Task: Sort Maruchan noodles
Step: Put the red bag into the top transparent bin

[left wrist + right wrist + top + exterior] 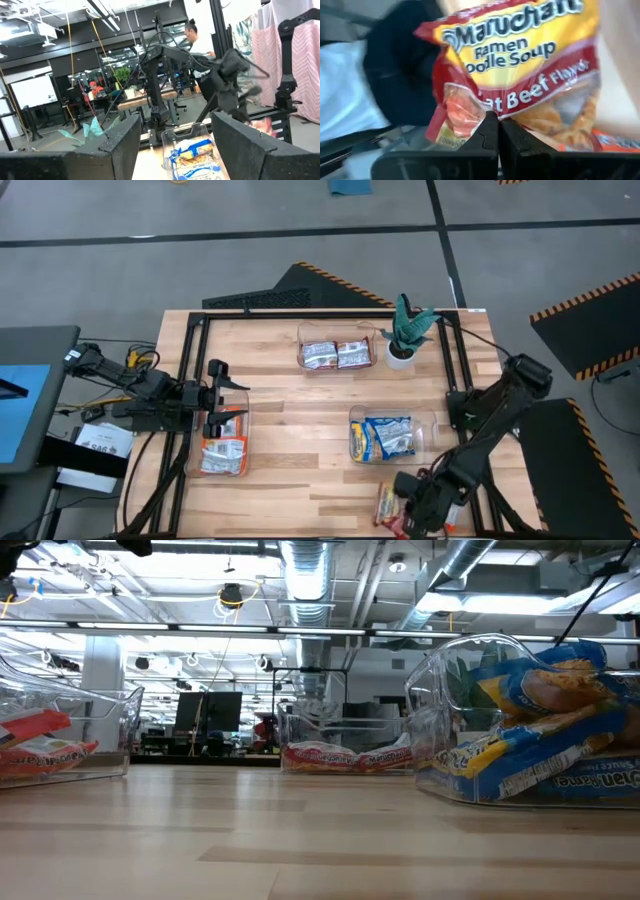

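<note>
Now | right hand point(497, 131) pinching glossy beef packet point(520, 65) (crinkled) | left hand point(175, 145) wide

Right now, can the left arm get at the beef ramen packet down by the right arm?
Probably not: the left claw hangs open over the left bin, while the right claw is already shut on the beef packet.

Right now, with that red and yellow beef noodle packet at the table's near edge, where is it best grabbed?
By its thin wrapper edge, coming down from above. The beef packet is flat and crinkly, so a narrow pinch on the edge suits it better than spanning its width. The right pincer is shut on exactly that edge. The left pincer waits open over the left bin.
</note>
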Robot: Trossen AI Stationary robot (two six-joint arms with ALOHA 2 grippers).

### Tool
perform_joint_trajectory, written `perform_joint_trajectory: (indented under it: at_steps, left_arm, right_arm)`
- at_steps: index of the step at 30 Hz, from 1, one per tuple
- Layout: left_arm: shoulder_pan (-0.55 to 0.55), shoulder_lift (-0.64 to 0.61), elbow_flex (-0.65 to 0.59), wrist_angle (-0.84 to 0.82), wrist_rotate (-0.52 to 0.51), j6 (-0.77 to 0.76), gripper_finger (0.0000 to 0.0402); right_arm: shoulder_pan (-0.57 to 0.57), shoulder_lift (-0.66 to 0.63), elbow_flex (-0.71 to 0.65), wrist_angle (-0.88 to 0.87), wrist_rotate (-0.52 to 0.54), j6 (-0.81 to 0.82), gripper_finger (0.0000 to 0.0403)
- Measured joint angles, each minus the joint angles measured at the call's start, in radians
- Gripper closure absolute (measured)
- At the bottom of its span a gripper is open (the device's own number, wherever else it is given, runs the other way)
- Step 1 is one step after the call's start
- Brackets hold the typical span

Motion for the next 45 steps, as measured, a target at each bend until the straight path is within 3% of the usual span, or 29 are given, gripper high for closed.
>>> perform_joint_trajectory:
  at_steps: [8,14,21,27,35,39,45]
  left_arm:
    - [0.0,0.0,0.0,-0.003,0.0,-0.007,0.0174]
    - [0.0,0.0,0.0,-0.003,0.0,-0.001,0.0174]
    - [0.0,0.0,0.0,-0.002,0.002,-0.021,0.0174]
    - [0.0,0.0,0.0,-0.01,0.011,-0.07,0.0174]
    - [0.0,0.0,0.0,-0.053,0.023,-0.162,0.0174]
    - [-0.001,0.001,0.0,-0.056,0.036,-0.138,0.0174]
    - [-0.001,0.001,0.0,-0.053,0.035,-0.135,0.0174]
  right_arm:
    - [-0.085,-0.062,0.021,0.141,-0.003,-0.242,0.0386]
    - [-0.219,-0.095,0.122,0.124,-0.005,-0.505,0.0386]
    - [-0.49,-0.112,0.215,0.011,-0.011,-0.911,0.0386]
    - [-0.779,-0.098,0.224,-0.088,-0.004,-1.148,0.0386]
    - [-1.068,-0.033,0.223,-0.077,0.197,-1.289,0.0386]
    - [-1.16,0.02,0.224,-0.046,0.2,-1.339,0.0386]
    - [-1.204,0.136,0.224,0.036,0.2,-1.385,0.0386]
